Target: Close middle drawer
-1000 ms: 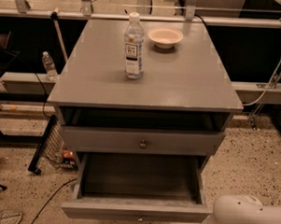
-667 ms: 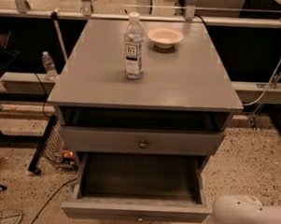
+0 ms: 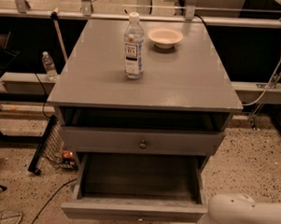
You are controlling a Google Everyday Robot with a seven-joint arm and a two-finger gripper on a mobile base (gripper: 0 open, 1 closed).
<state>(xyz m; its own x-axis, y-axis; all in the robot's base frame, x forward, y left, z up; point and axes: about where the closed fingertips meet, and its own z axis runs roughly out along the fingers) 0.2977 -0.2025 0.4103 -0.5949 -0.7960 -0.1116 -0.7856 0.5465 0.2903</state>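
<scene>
The gripper is out of view, so whether it is wide or narrow cannot be told. Only a white, rounded part of the robot arm shows at the near right corner, just beside the right end of the middle drawer. That drawer stands pulled far out toward the near side, its interior bare and its small knob at the frame's bottom edge. Above it sits the upper drawer with its knob, below a dark gap. On the cabinet top stand a water bottle upright and, farther back to its right, a pale bowl.
</scene>
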